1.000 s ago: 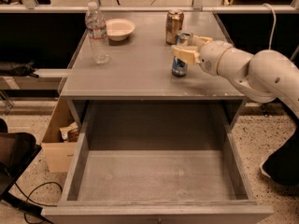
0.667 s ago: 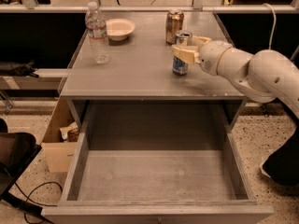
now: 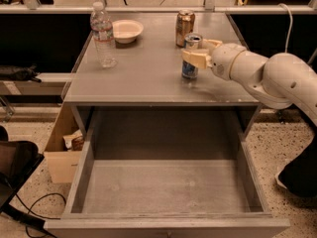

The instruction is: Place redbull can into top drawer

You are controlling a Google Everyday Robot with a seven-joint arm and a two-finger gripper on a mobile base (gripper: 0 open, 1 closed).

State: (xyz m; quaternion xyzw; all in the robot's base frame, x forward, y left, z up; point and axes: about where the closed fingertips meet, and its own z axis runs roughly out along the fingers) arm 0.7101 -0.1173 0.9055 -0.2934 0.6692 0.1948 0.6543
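Up on the cabinet top [image 3: 143, 71], toward its right side, the redbull can [image 3: 188, 71] stood upright; the gripper [image 3: 194, 51] was closed on it from the right, one cream finger [image 3: 195, 59] lying across the front of the can at mid-height and the other reaching behind its rim; the can's base rested on the grey surface. The white arm [image 3: 277, 76] came in from the right edge, level with the cabinet top. Just behind the redbull can stood a gold can [image 3: 184, 28], upright, near but not touching it; well to the left, a bottle [image 3: 103, 33] with a white cap stood upright, and a pale bowl [image 3: 127, 30] sat just beside it, toward the back edge.

Below, the drawer [image 3: 166, 190] was pulled fully out toward the camera, its flat grey bottom showing between low side walls; the redbull can was above and behind it, not in it. Left of the cabinet, on the speckled floor [image 3: 29, 128], sat a box [image 3: 60, 157] with some items inside, too dim to name; a black cable [image 3: 37, 202] curled across the floor near the drawer's front left corner.
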